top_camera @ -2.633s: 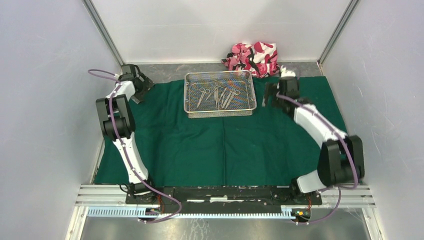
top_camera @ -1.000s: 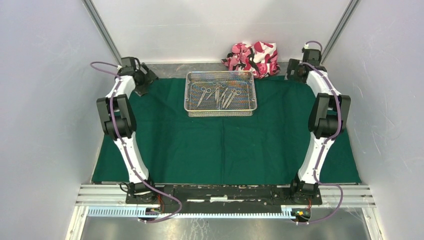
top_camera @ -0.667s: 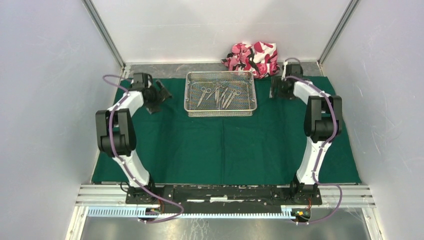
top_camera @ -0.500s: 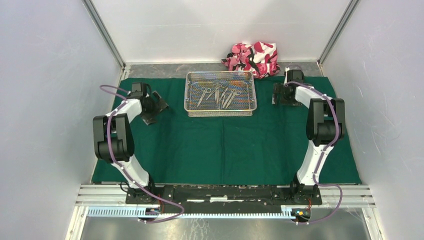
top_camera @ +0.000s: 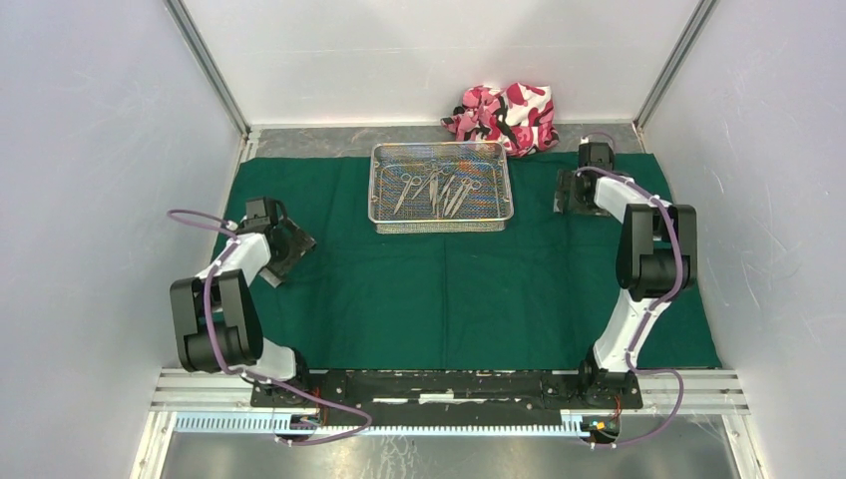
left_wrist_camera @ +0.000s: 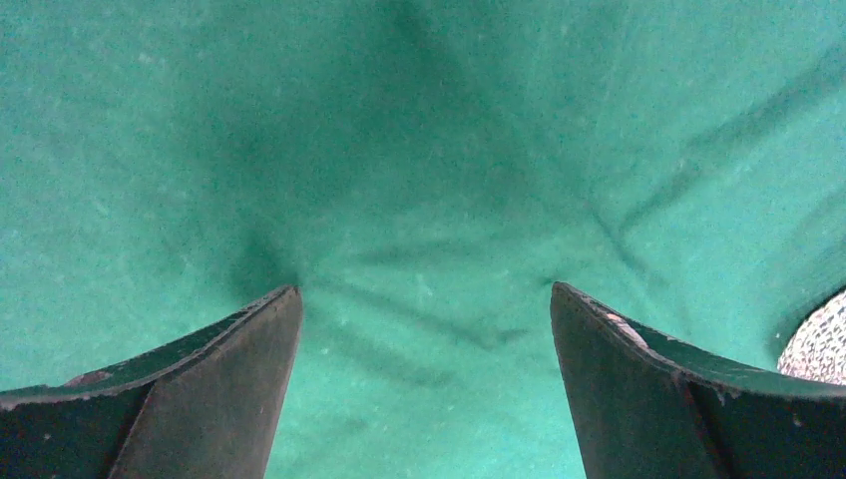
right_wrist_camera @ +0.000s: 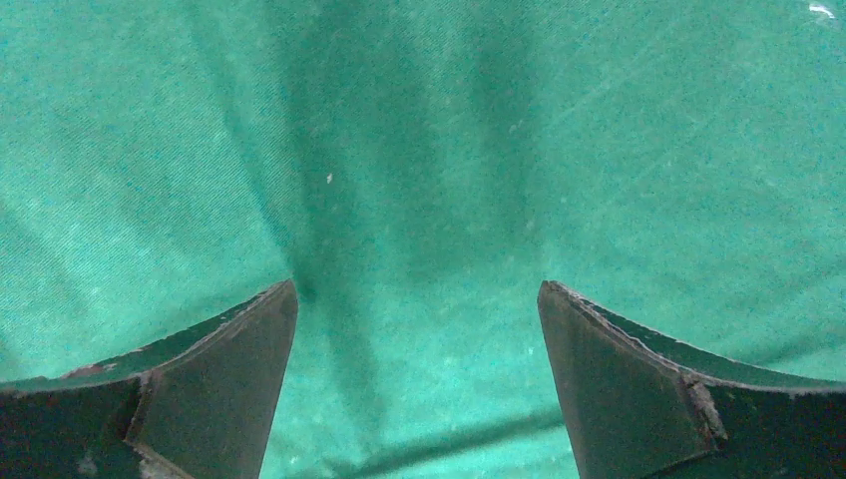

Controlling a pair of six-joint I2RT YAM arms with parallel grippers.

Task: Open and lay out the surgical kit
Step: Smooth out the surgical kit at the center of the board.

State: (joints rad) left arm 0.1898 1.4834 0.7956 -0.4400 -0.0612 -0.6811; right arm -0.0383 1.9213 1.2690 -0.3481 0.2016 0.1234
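1. Tray (top_camera: 439, 226) sits far-centre on the drape (top_camera: 449, 299), long axis left to right, tools (top_camera: 444, 192) inside.
2. Your right gripper (top_camera: 568, 192), jaws spread and empty, is nearer; the tray lies to its left.
3. Left gripper (top_camera: 289, 246), also spread and empty, hangs well apart.

In the left wrist view, the tray (left_wrist_camera: 820, 344) is showing only a small mesh corner; the right edge is cutting off the rest. The bottom edge is cutting off the left tool's (left_wrist_camera: 424, 287) fingers (left_wrist_camera: 200, 399), so only their tips are showing. The same is happening to the right tool's (right_wrist_camera: 418, 282) fingers (right_wrist_camera: 658, 389) in the right wrist view. From the top, the steel pieces (top_camera: 439, 190) in the tray are looking large enough to make out ring-handled scissors and clamps. The cloth (top_camera: 449, 289) is covering most of the counter (top_camera: 319, 140). The left arm (top_camera: 208, 319) and right arm (top_camera: 653, 249) are hiding bits of cloth.
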